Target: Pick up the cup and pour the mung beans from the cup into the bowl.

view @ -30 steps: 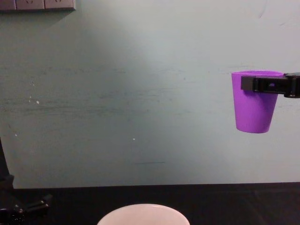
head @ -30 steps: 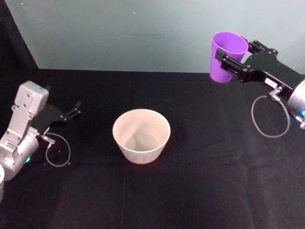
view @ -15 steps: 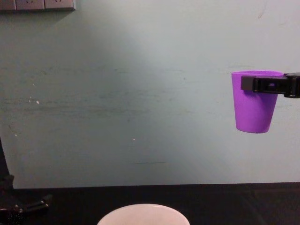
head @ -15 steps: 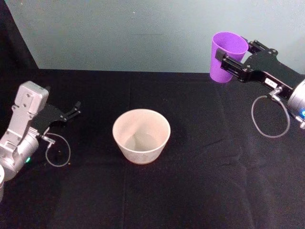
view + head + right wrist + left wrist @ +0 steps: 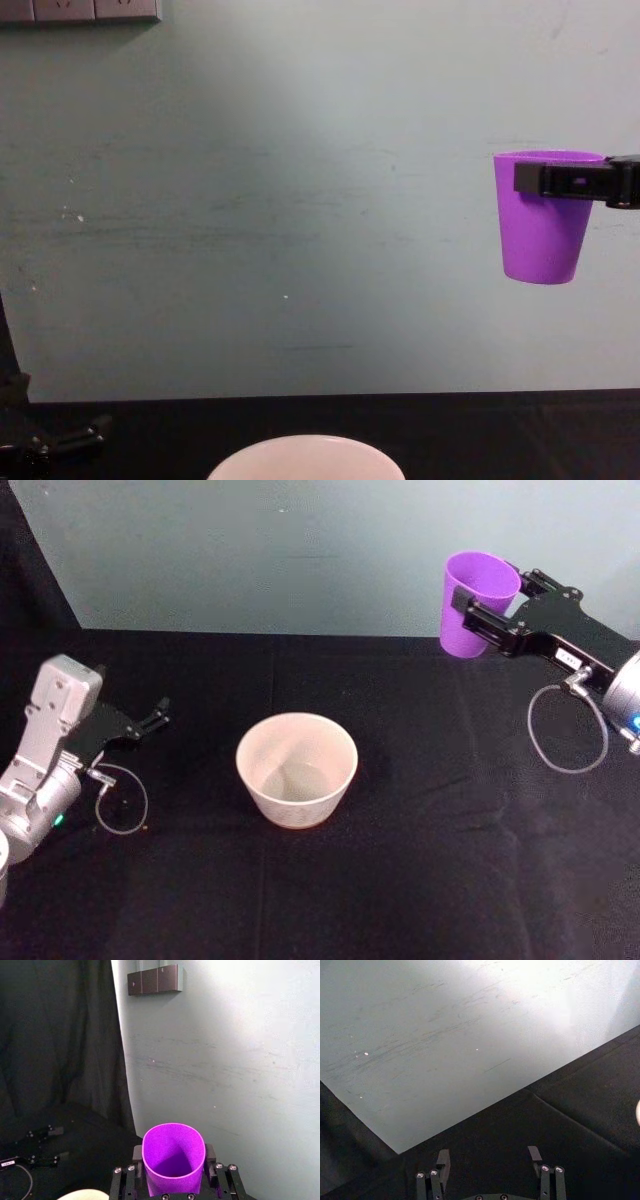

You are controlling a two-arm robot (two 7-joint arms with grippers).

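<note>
The right gripper [image 5: 490, 598] has its fingers clamped on the cup [image 5: 540, 230] just under the rim, holding it upright, long axis vertical, high above the far right of the table [image 5: 420, 880]. The bowl [image 5: 297, 802] stands at the table's middle, well apart from the cup: lower, to the robot's left of it and nearer the body. The carry therefore likely runs leftward and down before any tipping. The left gripper [image 5: 489, 1155] rests parked at the left, fingers spread, holding nothing

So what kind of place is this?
Probably a robot test bench: a black table, a bare pale wall, one bowl, the right gripper holding a purple cup, the left gripper parked open.
</note>
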